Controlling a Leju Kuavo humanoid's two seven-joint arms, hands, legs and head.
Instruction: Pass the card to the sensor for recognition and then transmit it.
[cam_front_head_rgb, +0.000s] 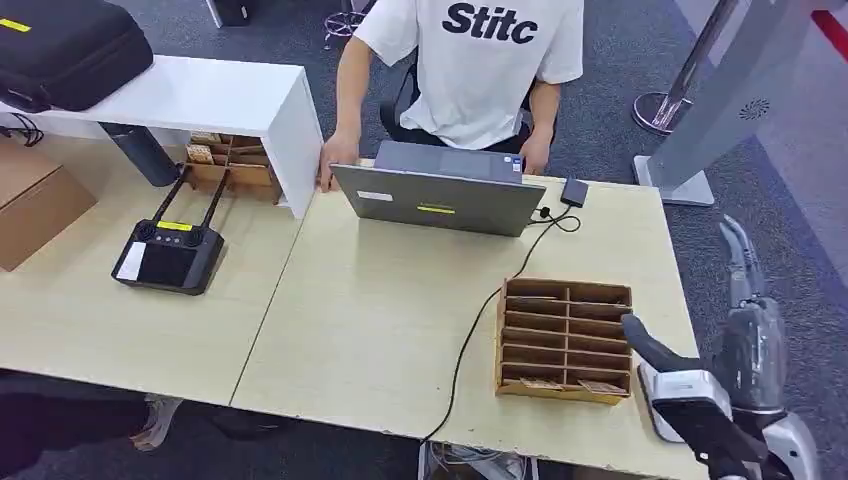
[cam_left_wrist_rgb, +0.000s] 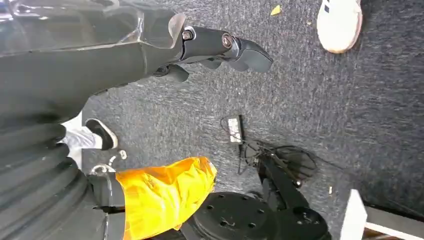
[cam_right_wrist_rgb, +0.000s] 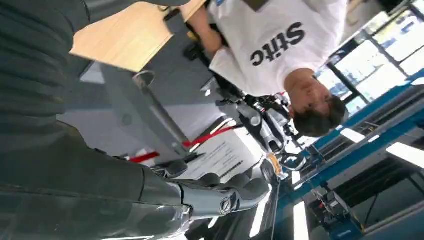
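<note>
counter (cam_front_head_rgb: 380, 330) pale wood, wide, with a white raised shelf at the far left carrying a black case (cam_front_head_rgb: 65, 45). person (cam_front_head_rgb: 470, 70) in a white shirt sits at the far edge behind an open grey laptop (cam_front_head_rgb: 440, 200), hands resting either side of it. black handheld controller (cam_front_head_rgb: 165, 255) lies on the left half. small dark box (cam_front_head_rgb: 574, 192), maybe the sensor, cannot confirm, sits just right of the laptop with a cable running off toward the near edge

wooden slotted card rack (cam_front_head_rgb: 565, 340) stands near the right front of the counter; cards (cam_front_head_rgb: 600, 386) lie in its lowest near slots, too small to read. that is where the task's card is, not yet taken

right hand (cam_front_head_rgb: 700, 400) raised just beside the rack's right end, not touching it; in the right wrist view the right hand's fingers (cam_right_wrist_rgb: 235, 187) are open, nearly straight, slightly apart, clamped on nothing. left hand (cam_left_wrist_rgb: 220, 47) hangs by the robot's side over grey carpet, fingers open, nearly straight, holding nothing

step, as a judgement: the very start, reach toward the rack, nothing picked. next move calls for turning the right hand in over the low slots, pinching one card by its edge, lifting it free, then carrying it across to the sensor near the laptop
</note>
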